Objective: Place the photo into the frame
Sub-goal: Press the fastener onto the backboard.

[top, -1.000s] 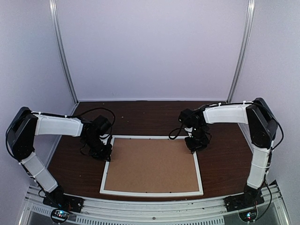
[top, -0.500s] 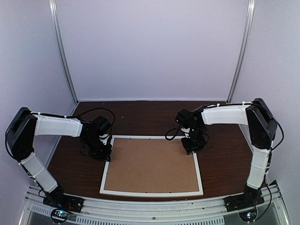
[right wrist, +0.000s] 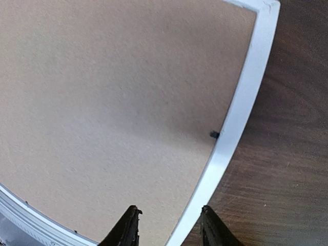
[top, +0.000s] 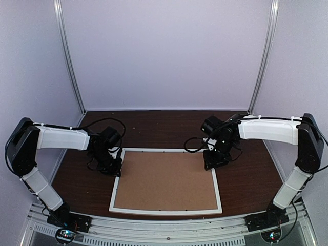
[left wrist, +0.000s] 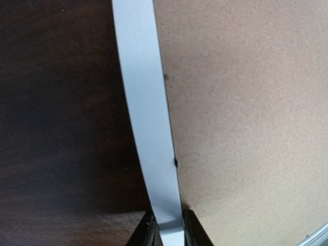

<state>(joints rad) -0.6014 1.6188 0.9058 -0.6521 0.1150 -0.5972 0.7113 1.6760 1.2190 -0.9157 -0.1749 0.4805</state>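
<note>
left pincer (left wrist: 169, 228): clamped on frame (left wrist: 143, 102) left rail | right pincer (right wrist: 169, 212): apart over right rail

top camera looks down; both wrist cameras close over the frame (top: 166, 210).

Soft, even light, faint shadows, slightly blurry overhead view, bowed straight edges in wrist views.

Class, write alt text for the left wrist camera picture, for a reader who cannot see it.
The left gripper, just showing at the bottom edge, is closed on one rail of the white frame, which runs up and away through the middle of the view. A brown backing board fills the frame to the right, and the dark wooden table lies to the left.
</note>
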